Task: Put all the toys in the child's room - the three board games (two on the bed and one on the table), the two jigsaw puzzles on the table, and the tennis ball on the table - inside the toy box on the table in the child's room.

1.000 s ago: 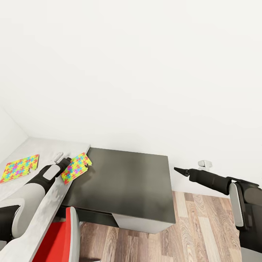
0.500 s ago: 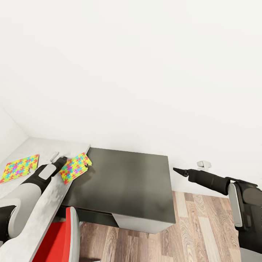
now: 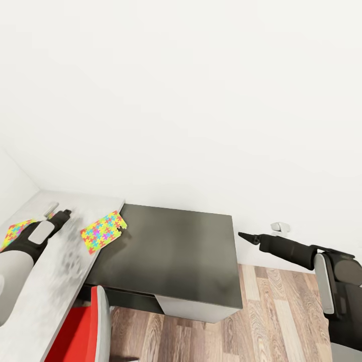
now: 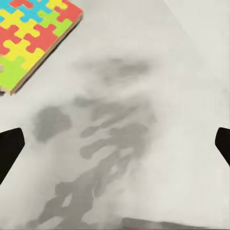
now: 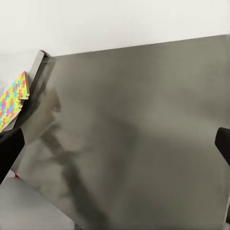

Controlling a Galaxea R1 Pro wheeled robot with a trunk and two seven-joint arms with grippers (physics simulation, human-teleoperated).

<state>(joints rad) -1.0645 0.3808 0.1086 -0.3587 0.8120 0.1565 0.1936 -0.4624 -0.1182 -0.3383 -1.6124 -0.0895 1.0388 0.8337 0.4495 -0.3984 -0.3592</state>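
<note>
Swinging my left gripper (image 3: 59,215) off the near puzzle (image 3: 102,231) and across the table (image 3: 60,261), I now have it over bare grey top between the two mats. From the head camera its fingers sit closed or nearly so, but the left wrist camera puts one dark fingertip (image 4: 9,148) at each side edge of the picture, well spread, with only mottled tabletop between them. So I read it as released and holding nothing, touching nothing.

What matters for the next grab, as I judge it: the far puzzle (image 3: 14,232) lies just beside that gripper, toward the table's left end, partly hidden under my left forearm; its corner (image 4: 36,40) shows off to one side of the fingers in the wrist camera, not between them. The near puzzle lies flat on the table's right end, one corner poking past the edge over the dark cabinet (image 3: 171,256), a little apart on the gripper's other side.

Left arm is clearly the nearer one to both. My right gripper (image 3: 243,235) hangs out past the cabinet's right edge, well apart, fingertips spread and nothing held.
</note>
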